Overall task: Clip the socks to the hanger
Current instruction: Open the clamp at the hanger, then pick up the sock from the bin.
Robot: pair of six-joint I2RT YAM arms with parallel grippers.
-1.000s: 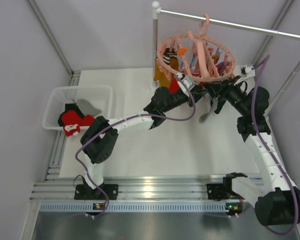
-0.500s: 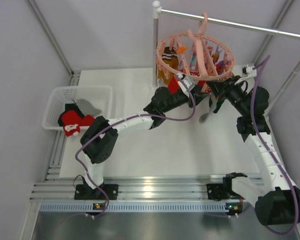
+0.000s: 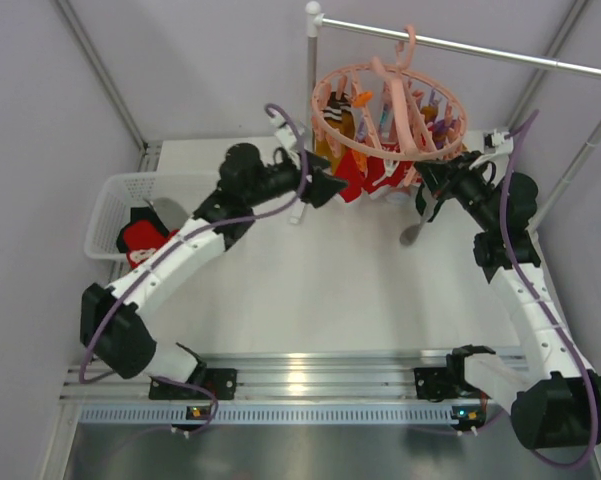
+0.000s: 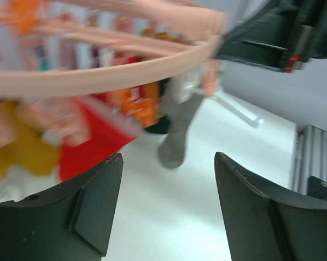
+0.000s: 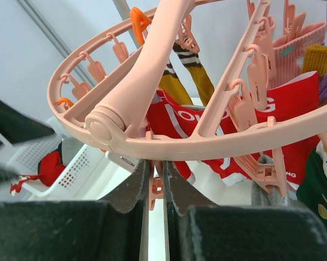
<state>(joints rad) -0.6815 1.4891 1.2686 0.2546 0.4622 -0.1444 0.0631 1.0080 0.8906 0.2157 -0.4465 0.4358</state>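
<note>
Left jaws wide apart near hanger (image 4: 98, 79) rim; right jaws together, seemingly on a clip (image 5: 155, 190).

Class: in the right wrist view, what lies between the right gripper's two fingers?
A small pink clip dangling from the hanger, pinched by the right gripper. The right wrist view shows it.

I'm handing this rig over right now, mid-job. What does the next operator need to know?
Left gripper: fingers open, empty, beside the hanger.
Right gripper: fingers shut on a pink clip under the hanger's ring.
Done: red socks, a mustard sock and a grey sock hang from the hanger.
Left: a red sock and a grey one lie in the white basket; clip them up.
</note>
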